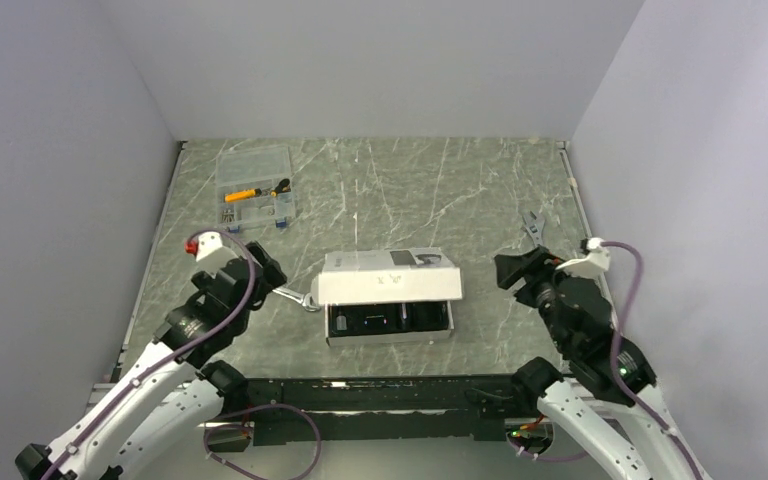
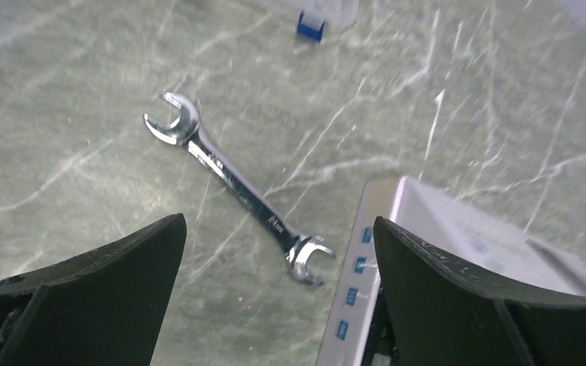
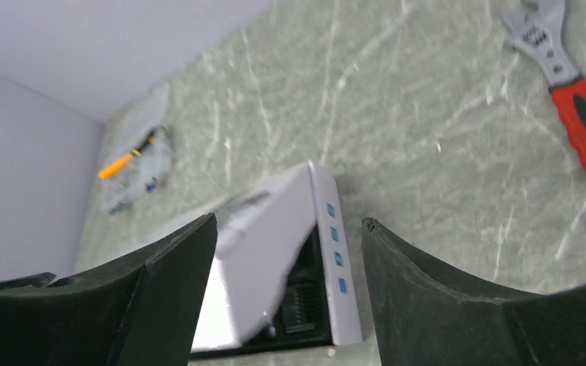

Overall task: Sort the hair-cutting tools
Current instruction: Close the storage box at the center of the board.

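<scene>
Left gripper [image 2: 277, 223] jaws apart over silver open-end wrench [image 2: 229, 187], frame centre. Right gripper [image 3: 289, 223] jaws apart, empty, facing white box [image 3: 267, 244]; dark contents, possibly comb attachments [image 3: 303, 306].

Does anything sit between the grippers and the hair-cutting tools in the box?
Yes. The white lid leans over the box, partly covering the black hair-cutting tools. The silver wrench lies between the left gripper and the box's left side.

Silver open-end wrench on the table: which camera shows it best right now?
Left wrist view: the silver open-end wrench lies whole in frame, both ends visible. The top external view shows only a short end of it beside the white box. The right wrist view does not show it.
</scene>
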Tool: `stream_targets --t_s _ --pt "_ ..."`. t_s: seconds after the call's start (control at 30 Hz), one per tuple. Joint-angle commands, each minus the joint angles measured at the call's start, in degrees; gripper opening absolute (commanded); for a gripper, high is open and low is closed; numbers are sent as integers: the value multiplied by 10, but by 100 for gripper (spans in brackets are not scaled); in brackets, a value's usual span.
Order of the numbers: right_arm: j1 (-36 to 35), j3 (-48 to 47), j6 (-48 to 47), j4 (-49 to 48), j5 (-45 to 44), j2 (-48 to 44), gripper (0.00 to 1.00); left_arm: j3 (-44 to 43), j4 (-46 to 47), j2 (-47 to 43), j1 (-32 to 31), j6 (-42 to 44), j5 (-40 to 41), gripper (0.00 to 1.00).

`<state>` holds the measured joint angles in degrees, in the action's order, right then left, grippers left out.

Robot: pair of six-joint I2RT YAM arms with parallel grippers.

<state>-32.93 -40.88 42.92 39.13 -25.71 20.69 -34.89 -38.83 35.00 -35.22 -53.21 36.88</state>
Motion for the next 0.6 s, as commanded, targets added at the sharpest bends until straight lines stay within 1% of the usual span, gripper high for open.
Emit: stream_targets --t_s 0.0,0.03,0.07,0.1,0.17,0.2,0.23,0.3,0.33,0.37,0.4,0.43,0.5,0.57 --pt "-2 -73 -33 -13 6 -18 72 -60 21 -6 23 51 30 99" --pt "-2 -60 -57 -81 49 -20 72 -61 56 -12 33 77 4 99" --pt "-2 -41 -63 -135 93 -17 73 -56 99 -18 42 105 -41 100" --pt "-3 -24 -61 -174 128 -4 73 -46 152 -22 51 124 -120 100" --pt "-2 -9 -58 -230 190 61 70 -25 242 -15 61 140 -238 97" --pt "-1 -10 -58 -242 218 101 68 -16 278 -5 61 141 -294 94" --pt "-2 -10 -57 -256 243 145 64 -14 305 10 61 143 -348 90" --pt "-1 8 -50 -289 295 217 54 -15 322 61 59 141 -432 77" --pt "-1 28 -40 -306 307 232 48 -7 331 79 56 137 -466 70" --pt "-1 55 -27 -325 314 238 44 7 342 91 51 131 -489 62" --pt "-2 84 -13 -346 318 236 41 28 351 96 44 122 -498 57" --pt "-2 110 -2 -359 320 231 40 55 363 95 36 114 -498 54" --pt "-1 161 17 -376 329 215 39 110 380 81 13 96 -481 51" --pt "-2 211 35 -382 336 198 39 160 401 64 3 74 -471 50"
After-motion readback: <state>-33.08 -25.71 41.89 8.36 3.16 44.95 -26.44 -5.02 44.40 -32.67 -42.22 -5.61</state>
